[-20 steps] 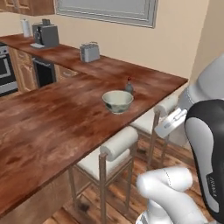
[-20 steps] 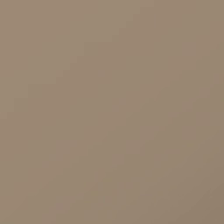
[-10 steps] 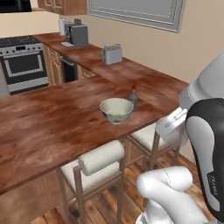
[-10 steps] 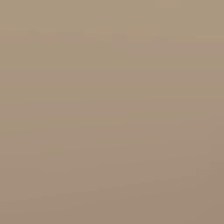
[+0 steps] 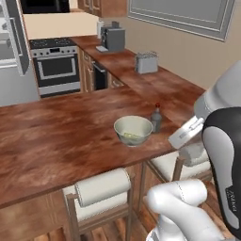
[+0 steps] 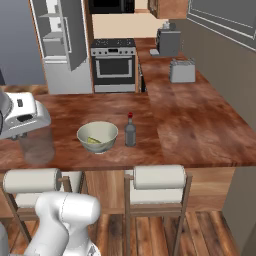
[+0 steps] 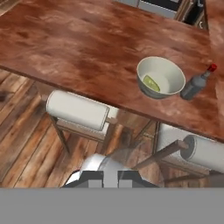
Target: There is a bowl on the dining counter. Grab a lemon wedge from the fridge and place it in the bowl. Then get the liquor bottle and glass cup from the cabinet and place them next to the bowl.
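A pale green bowl (image 6: 98,135) stands on the wooden dining counter (image 6: 190,130) near its front edge, with a yellow lemon wedge (image 7: 150,82) lying inside. Just right of the bowl stands the liquor bottle (image 6: 130,131), grey with a red cap, upright and apart from the bowl. My gripper (image 6: 34,136) is shut on a clear glass cup (image 6: 38,146), held in the air on the stool side of the counter, left of the bowl in the right base view. In the hand view the cup (image 7: 117,159) shows faintly above my fingertips (image 7: 92,177).
Two padded stools (image 6: 158,178) (image 6: 35,181) stand under the counter's front edge. Beyond the counter are a stove (image 6: 113,65), a fridge with its door open (image 6: 59,44), a toaster (image 6: 182,71) and a coffee machine (image 6: 169,41) on the side counter.
The base has turned, so both base views have shifted: the right base view showed only a tan wall and now shows the kitchen. Bowl and bottle stay put on the counter.
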Controlling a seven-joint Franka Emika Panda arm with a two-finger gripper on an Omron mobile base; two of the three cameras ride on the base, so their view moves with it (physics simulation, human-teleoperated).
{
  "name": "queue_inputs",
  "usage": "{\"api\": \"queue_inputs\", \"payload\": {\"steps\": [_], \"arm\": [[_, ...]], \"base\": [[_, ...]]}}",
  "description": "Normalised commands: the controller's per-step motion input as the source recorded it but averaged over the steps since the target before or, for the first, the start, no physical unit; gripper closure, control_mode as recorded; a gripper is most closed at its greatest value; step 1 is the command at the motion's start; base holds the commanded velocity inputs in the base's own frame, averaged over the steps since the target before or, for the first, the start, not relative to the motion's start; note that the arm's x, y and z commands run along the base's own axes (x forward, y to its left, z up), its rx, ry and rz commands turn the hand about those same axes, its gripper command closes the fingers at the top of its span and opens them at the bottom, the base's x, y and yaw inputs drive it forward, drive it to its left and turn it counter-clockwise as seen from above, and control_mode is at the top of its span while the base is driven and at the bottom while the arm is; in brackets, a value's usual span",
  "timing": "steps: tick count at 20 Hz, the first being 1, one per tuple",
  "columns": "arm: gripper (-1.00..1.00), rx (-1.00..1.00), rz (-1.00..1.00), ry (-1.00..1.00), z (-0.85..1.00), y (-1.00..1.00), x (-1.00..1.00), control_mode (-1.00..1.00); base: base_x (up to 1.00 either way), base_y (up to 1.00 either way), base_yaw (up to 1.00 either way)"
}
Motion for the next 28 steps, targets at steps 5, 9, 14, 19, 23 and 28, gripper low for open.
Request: {"api": "queue_inputs", "payload": {"steps": [5,9,14,19,23,28], "arm": [[1.00,0.00,0.00,0.00,0.00,0.00,0.00,1.00],[1.00,0.00,0.22,0.17,-0.02,0.39,0.64,-1.00],[1.00,0.00,0.21,0.14,-0.19,0.72,0.86,-1.00],[1.00,-0.07,0.11,0.01,-0.49,0.67,0.95,-1.00],[1.00,-0.12,0.05,0.00,-0.85,0.45,0.96,-1.00],[1.00,-0.10,0.03,0.00,-0.87,0.31,0.66,-1.00]], "base": [[0.81,0.00,0.24],[0.00,0.00,0.00],[0.00,0.00,0.00],[0.00,0.00,0.00],[0.00,0.00,0.00],[0.00,0.00,0.00]]}}
